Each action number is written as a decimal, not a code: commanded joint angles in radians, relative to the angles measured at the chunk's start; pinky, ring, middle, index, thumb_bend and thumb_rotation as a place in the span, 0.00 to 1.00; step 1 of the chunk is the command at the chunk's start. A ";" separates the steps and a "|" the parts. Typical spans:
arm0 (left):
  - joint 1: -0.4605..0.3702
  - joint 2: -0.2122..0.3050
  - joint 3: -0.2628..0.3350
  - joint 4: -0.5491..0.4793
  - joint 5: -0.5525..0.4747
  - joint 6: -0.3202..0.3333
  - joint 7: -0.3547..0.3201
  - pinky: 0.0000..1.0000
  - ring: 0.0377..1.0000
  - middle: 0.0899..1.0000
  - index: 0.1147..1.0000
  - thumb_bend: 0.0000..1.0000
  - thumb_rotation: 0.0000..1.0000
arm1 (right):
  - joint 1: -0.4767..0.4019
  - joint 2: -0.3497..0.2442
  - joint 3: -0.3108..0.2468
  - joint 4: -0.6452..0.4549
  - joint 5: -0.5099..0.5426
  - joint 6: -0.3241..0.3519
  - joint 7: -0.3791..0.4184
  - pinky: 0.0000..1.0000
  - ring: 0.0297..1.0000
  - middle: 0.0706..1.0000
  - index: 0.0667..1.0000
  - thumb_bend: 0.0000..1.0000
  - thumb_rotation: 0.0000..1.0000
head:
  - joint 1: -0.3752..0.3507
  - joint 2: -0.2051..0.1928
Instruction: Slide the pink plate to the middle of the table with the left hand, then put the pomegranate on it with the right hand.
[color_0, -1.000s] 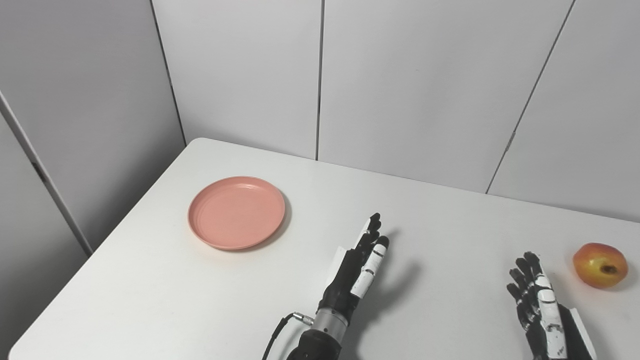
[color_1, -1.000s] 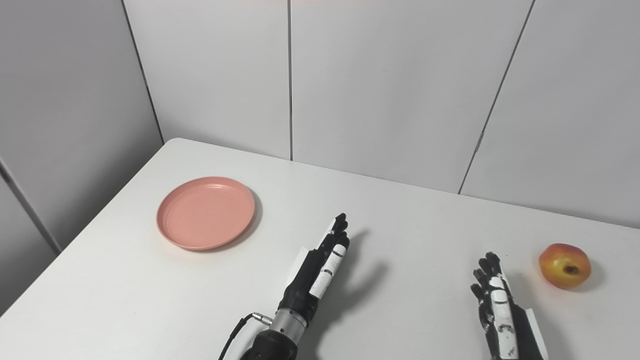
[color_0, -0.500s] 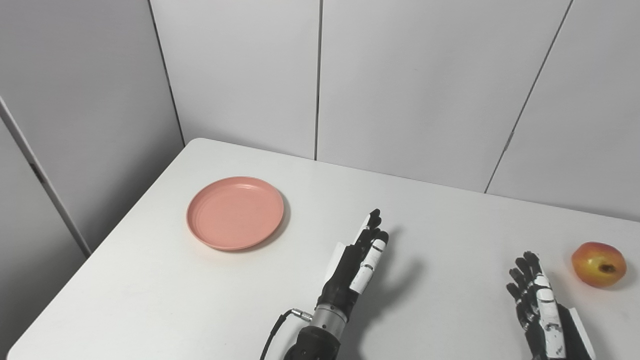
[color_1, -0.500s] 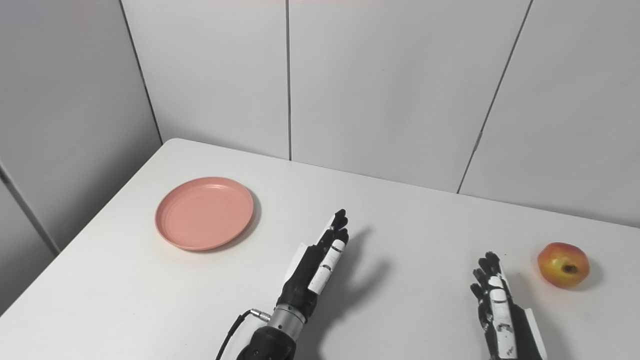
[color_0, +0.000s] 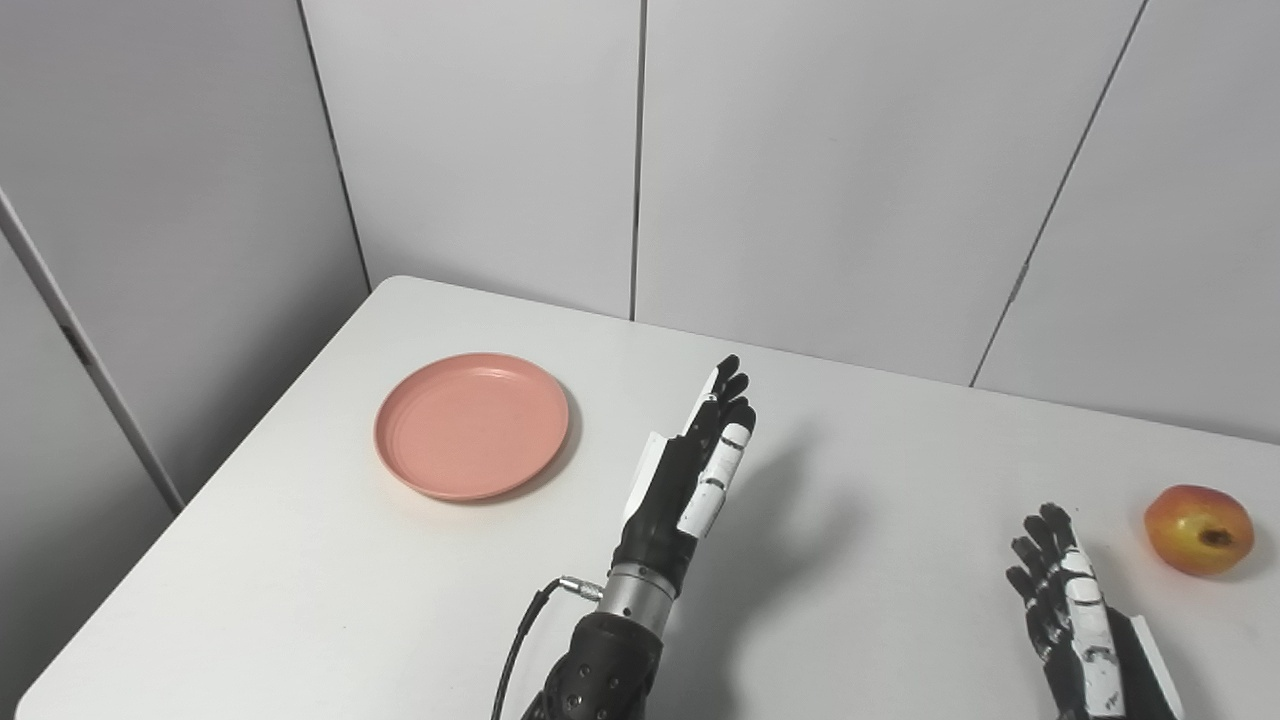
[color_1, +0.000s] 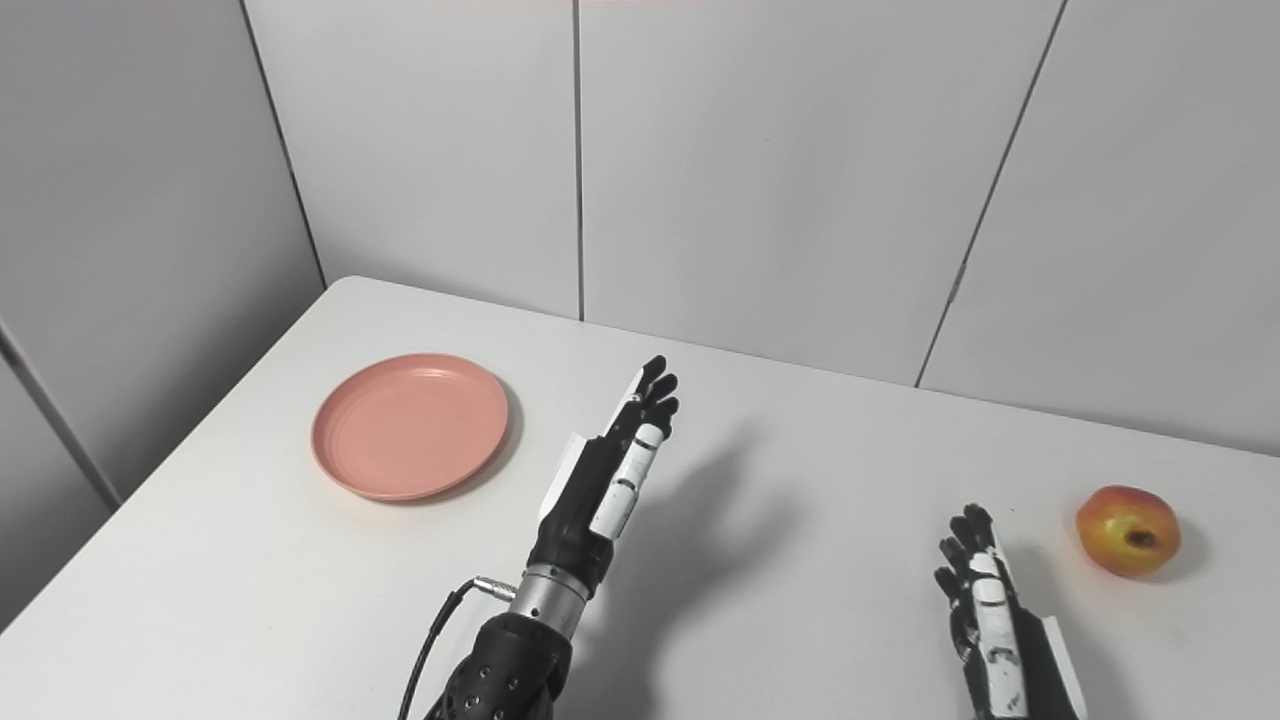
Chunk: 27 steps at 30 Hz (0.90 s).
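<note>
A pink plate (color_0: 471, 424) lies empty on the white table (color_0: 330, 580) at the left, also in the right eye view (color_1: 410, 424). A red-yellow pomegranate (color_0: 1198, 529) sits at the far right, also in the right eye view (color_1: 1128, 530). My left hand (color_0: 692, 476) is open with straight fingers, raised above the table's middle, right of the plate and apart from it. My right hand (color_0: 1070, 620) is open and empty near the front edge, left of the pomegranate and not touching it.
Grey wall panels (color_0: 820, 170) stand behind the table. The table's left edge (color_0: 200, 500) drops off near the plate. A cable (color_0: 520, 640) runs along my left wrist.
My left hand has risen and moved forward and a little left, toward the plate. My right hand has barely moved. The plate and the pomegranate have not moved.
</note>
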 joint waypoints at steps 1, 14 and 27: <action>-0.049 0.005 0.007 -0.039 0.013 -0.005 0.008 0.93 0.95 0.96 0.95 0.50 1.00 | -0.023 -0.001 0.000 -0.015 -0.002 -0.040 0.003 1.00 1.00 1.00 1.00 0.19 1.00 | 0.002 -0.002; -0.120 0.062 0.105 -0.062 -0.008 -0.051 0.023 0.95 0.96 0.98 0.97 0.46 1.00 | -0.024 -0.002 -0.004 -0.009 -0.003 -0.034 0.000 1.00 1.00 1.00 1.00 0.19 1.00 | 0.004 -0.007; -0.154 0.106 0.222 -0.119 -0.066 -0.003 0.055 0.99 0.97 0.99 0.99 0.48 1.00 | -0.025 -0.005 -0.005 -0.013 0.002 -0.037 0.004 1.00 1.00 1.00 1.00 0.19 1.00 | 0.007 -0.002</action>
